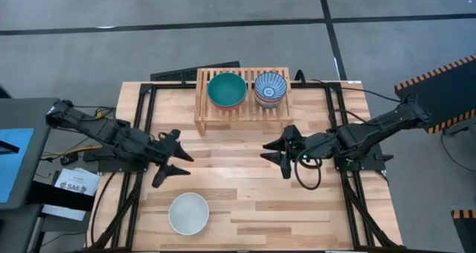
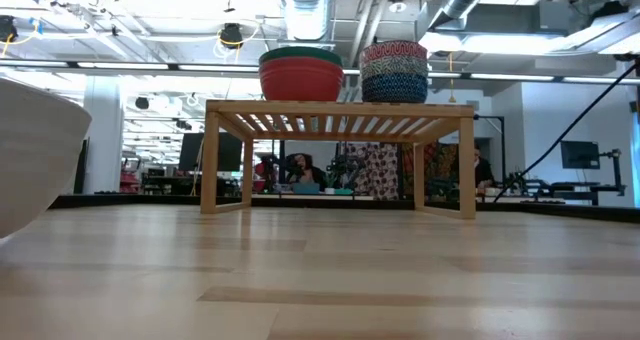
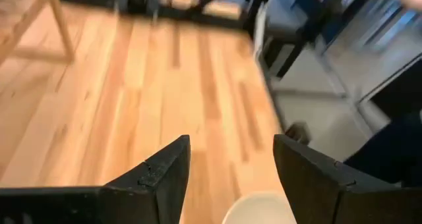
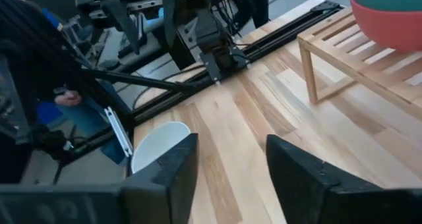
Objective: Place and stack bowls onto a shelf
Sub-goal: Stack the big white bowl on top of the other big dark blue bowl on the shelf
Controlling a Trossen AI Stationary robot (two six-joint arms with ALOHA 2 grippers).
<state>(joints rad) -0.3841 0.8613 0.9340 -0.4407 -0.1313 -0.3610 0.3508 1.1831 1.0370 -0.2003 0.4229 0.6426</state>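
Note:
The light-wood shelf (image 1: 242, 113) stands at the table's far middle. Two stacks rest on its slatted top. In the left stack a teal bowl (image 1: 227, 90) nests in a red bowl (image 2: 301, 78). The right stack is of patterned bowls (image 2: 394, 72), with a blue-and-white striped bowl (image 1: 270, 88) on top. A white bowl (image 1: 188, 213) sits on the table near the front left. My left gripper (image 1: 177, 160) hovers open above the table, just beyond the white bowl (image 3: 260, 209). My right gripper (image 1: 272, 155) hovers open in front of the shelf's right half, with nothing between its fingers.
Bare plank tabletop (image 1: 245, 178) lies between the two grippers and in front of the shelf. Black frame rails (image 1: 141, 111) run along the table's left and right sides. A loop of cable (image 1: 306, 175) hangs below my right arm.

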